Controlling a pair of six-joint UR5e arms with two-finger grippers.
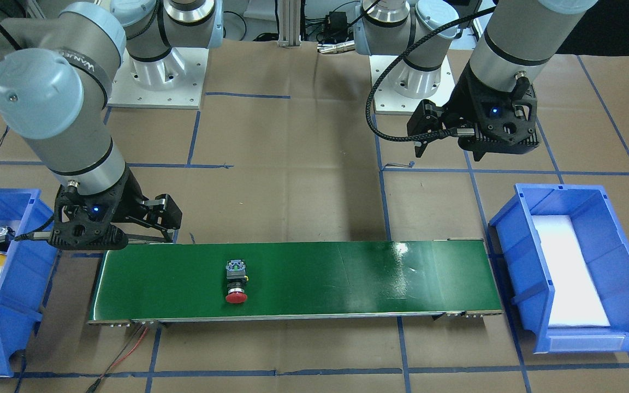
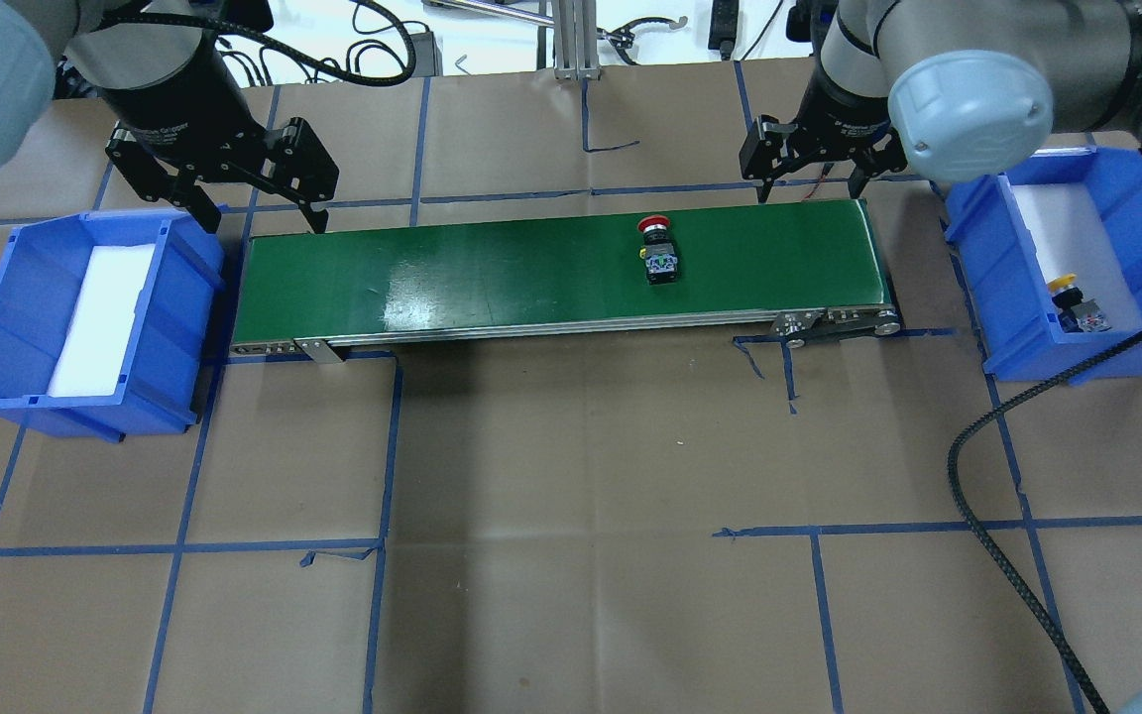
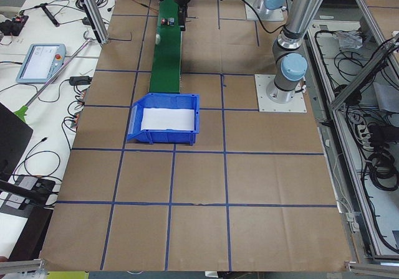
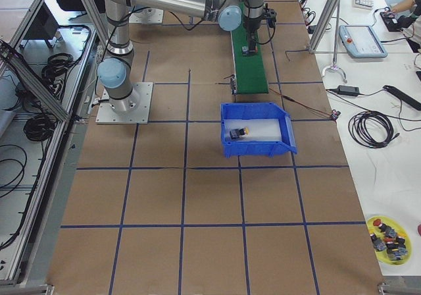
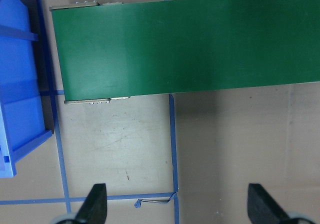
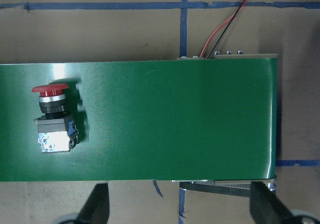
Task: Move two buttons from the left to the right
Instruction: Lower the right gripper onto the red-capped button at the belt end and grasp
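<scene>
The tabletop (image 2: 571, 496) is covered in brown paper with a grid of blue tape. A long green conveyor belt (image 2: 482, 278) runs across it from left to right.

At the belt's left end stands a blue bin (image 2: 184, 327) lined with a white pad. A matching blue bin (image 2: 972, 258), also lined in white, stands at the right end.

The left arm (image 2: 174, 89) reaches down at the belt's left end. Its tool (image 5: 178, 206) hangs above the tabletop on the near, robot side of the belt. The jaws are spread wide with nothing between them. In the wrist view both fingertips (image 5: 97, 204) frame bare paper and tape.

The right arm (image 2: 968, 99) reaches down at the belt's right end. Its tool (image 6: 180, 206) is likewise spread apart and carries nothing. It hovers over the belt's near edge.

The red button (image 2: 658, 248) lies on its side on the belt, in the belt's right half and short of the right end. Its red cap points to the far side, away from the robot. Its contact block points to the near side. It sits apart from the right tool, to that tool's left.

The yellow button (image 2: 1077, 302) lies on its side on the white pad inside the right bin.
</scene>
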